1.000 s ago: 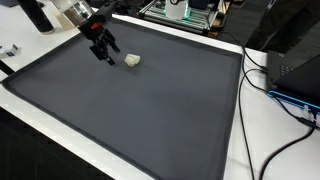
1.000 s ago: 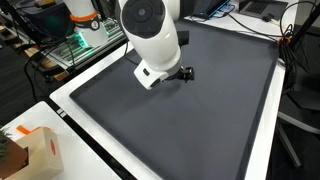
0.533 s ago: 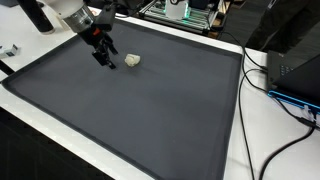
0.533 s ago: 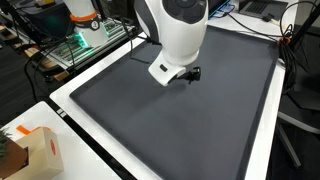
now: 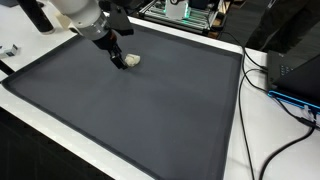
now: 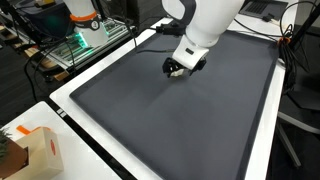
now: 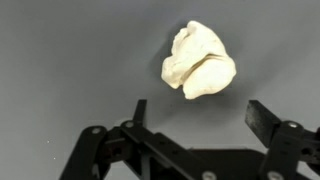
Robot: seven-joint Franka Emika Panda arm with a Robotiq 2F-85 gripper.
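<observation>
A small cream-white crumpled lump (image 7: 199,63) lies on the dark grey mat (image 5: 150,100). In the wrist view it sits just beyond my open gripper (image 7: 203,112), a little past the gap between the two black fingers. In an exterior view my gripper (image 5: 118,58) hangs low over the mat right beside the lump (image 5: 132,60). In an exterior view the gripper (image 6: 178,68) partly hides the lump. Nothing is held.
The mat has a white table border (image 5: 240,110). Black cables (image 5: 262,75) and a dark device with a blue light (image 5: 296,75) lie beside it. A cardboard box (image 6: 35,150) stands at a corner. Electronics racks (image 5: 180,12) stand behind.
My arm has moved across the mat toward the white lump, and the gripper now stands right beside it. The lump has not moved.
</observation>
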